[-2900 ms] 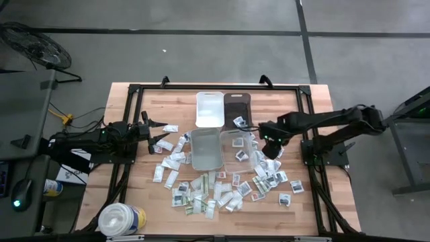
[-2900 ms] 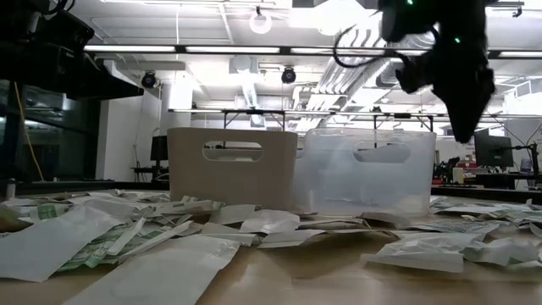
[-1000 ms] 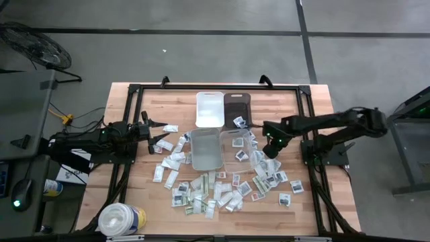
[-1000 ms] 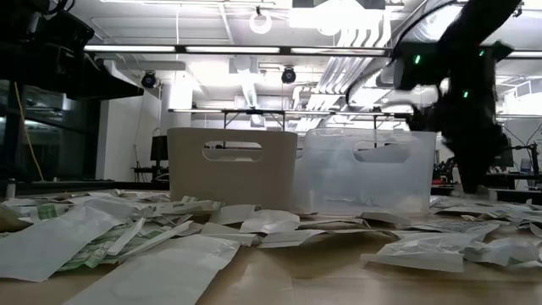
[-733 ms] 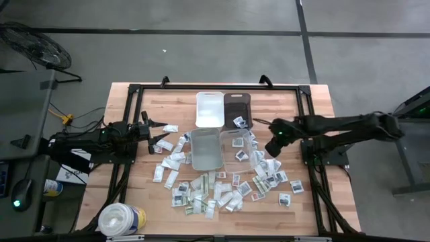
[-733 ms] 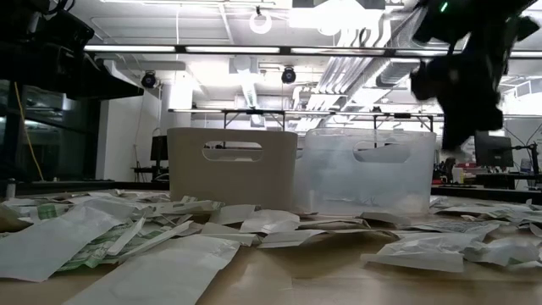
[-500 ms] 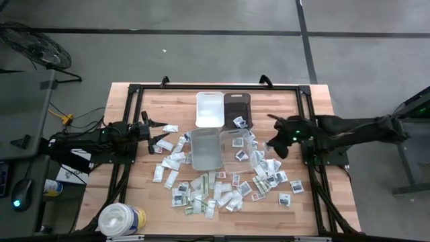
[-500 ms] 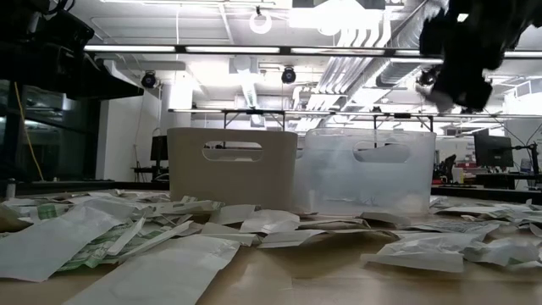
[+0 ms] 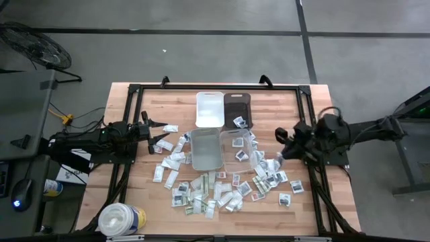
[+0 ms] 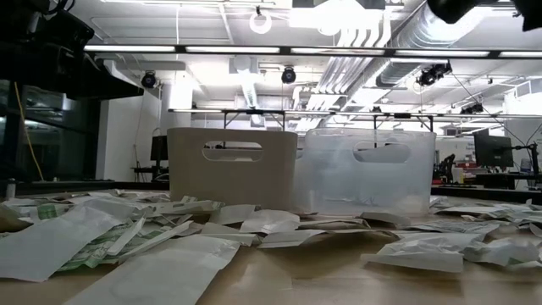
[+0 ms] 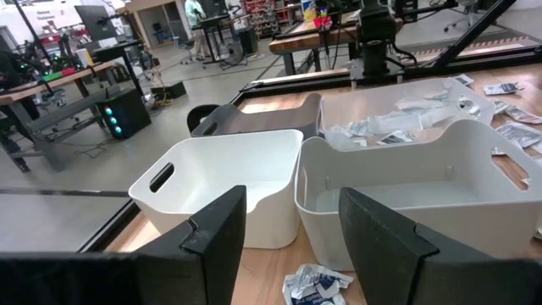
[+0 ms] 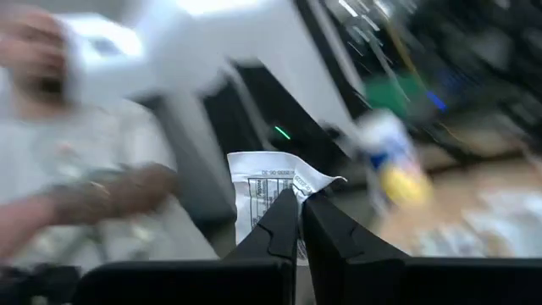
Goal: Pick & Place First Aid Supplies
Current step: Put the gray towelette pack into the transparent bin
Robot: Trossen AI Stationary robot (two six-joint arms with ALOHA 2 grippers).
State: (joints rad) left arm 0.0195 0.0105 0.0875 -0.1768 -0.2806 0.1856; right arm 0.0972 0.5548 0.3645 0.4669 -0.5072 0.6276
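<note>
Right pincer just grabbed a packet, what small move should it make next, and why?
Probably swing toward the bins and stop above one. The right pincer is shut on a white printed packet and sits raised beside the scattered packets, off to the side of the clear bin, so the packet can't drop in yet. The left pincer waits open near the white bin.

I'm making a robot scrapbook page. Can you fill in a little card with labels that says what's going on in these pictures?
Scene: wooden table with four small bins and many scattered paper packets
Right end effector: shut on a white printed packet, lifted above the table's right side
Left end effector: open, holding nothing, waiting at the table's left side, facing the bins
Bins: white bin, dark bin, grey-white bin, clear bin with some packets inside
Other: big round tub at the table's front left corner
</note>
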